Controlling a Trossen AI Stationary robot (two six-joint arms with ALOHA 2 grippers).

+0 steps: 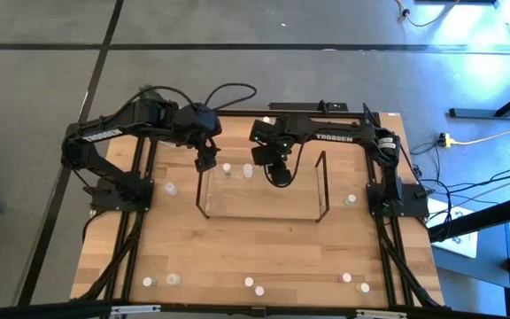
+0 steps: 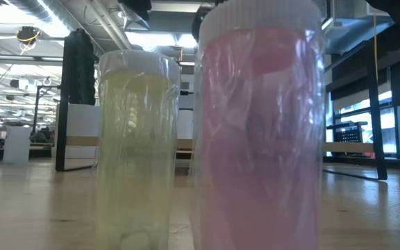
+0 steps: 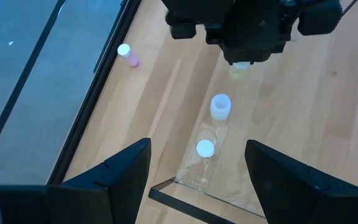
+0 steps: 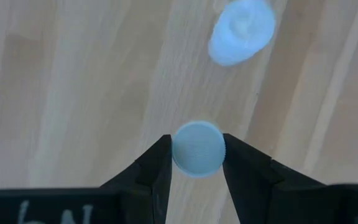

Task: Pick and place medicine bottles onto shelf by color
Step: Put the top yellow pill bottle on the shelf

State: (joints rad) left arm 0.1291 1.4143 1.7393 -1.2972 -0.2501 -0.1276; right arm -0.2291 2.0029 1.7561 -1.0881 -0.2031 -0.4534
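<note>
From above, the wooden table (image 1: 264, 248) fills the middle of the frame, and the clear shelf (image 1: 264, 188) with its dark wire frame sits just above centre. The right gripper (image 1: 277, 173) hangs over the shelf's upper edge, a touch right of centre, while the left gripper (image 1: 205, 162) hovers at the shelf's upper left corner. Two white-capped bottles stand between them, one (image 1: 227, 167) by the left gripper and one (image 1: 247, 171) nearer the right. More medicine bottles are scattered: one (image 1: 171, 189) left of the shelf, one (image 1: 351, 200) right of it, and a row along the bottom edge, including a pair at lower left (image 1: 148, 282) and a pinkish one at lower right (image 1: 345, 278). Down at table level, two bottles crowd the lens: a yellowish-green bottle (image 2: 136, 149) left of centre and a pink bottle (image 2: 259, 132) filling the middle, both white-capped. From the left wrist, its own fingers (image 3: 120, 177) stand wide apart at the bottom with nothing between them; a white-capped bottle (image 3: 205, 149) stands inside the shelf's clear corner, a white bottle (image 3: 220, 106) beyond it, and a pink bottle (image 3: 128, 55) lies at upper left. From the right wrist, the fingers (image 4: 151, 171) are clamped on a round white-capped bottle (image 4: 197, 149) at centre, with another pale bottle (image 4: 241, 31) on the wood at upper right.
</note>
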